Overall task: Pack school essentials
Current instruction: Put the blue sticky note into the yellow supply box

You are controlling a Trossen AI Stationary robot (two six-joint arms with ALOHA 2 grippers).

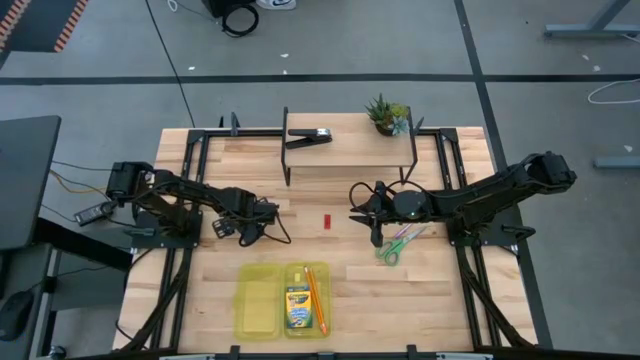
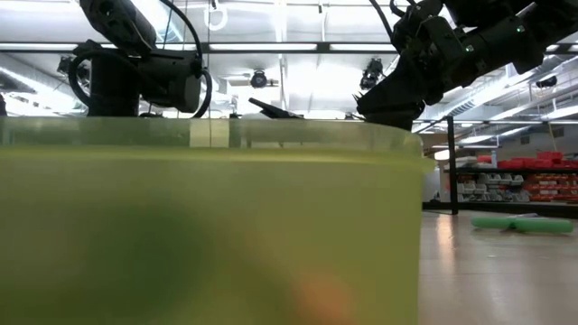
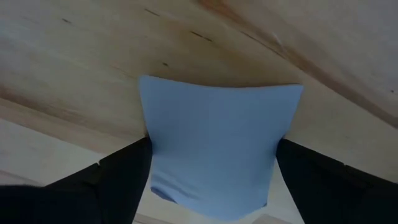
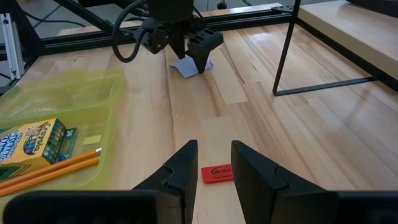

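Left gripper: it is lowered over the pale blue piece of paper on the left half of the surface; the jaws are spread to either side of the paper and are not yet clamped on it.
Right gripper: it is held raised near the middle of the surface, jaws partly parted and empty, with the short red piece lying flat just ahead of them.
Packed: the crayon box and two pencils, at least one orange, are seen lying in the yellow-green case at the near edge.
Left to pack: the blue paper, the red piece and the green-handled scissors are all outside the case; a judgement of roughly halfway is reasonable.
Scissors: they are laid flat beside the right arm, well apart from the case.
Edges: the raised shelf and its thin black legs stand at the far side; black rails run along both sides of the surface.
Open room: bare wood is seen between both grippers and the case, so the way to it looks unobstructed; the left part of the case is unfilled.
Not for packing: the potted plant and the black stapler are on the shelf.
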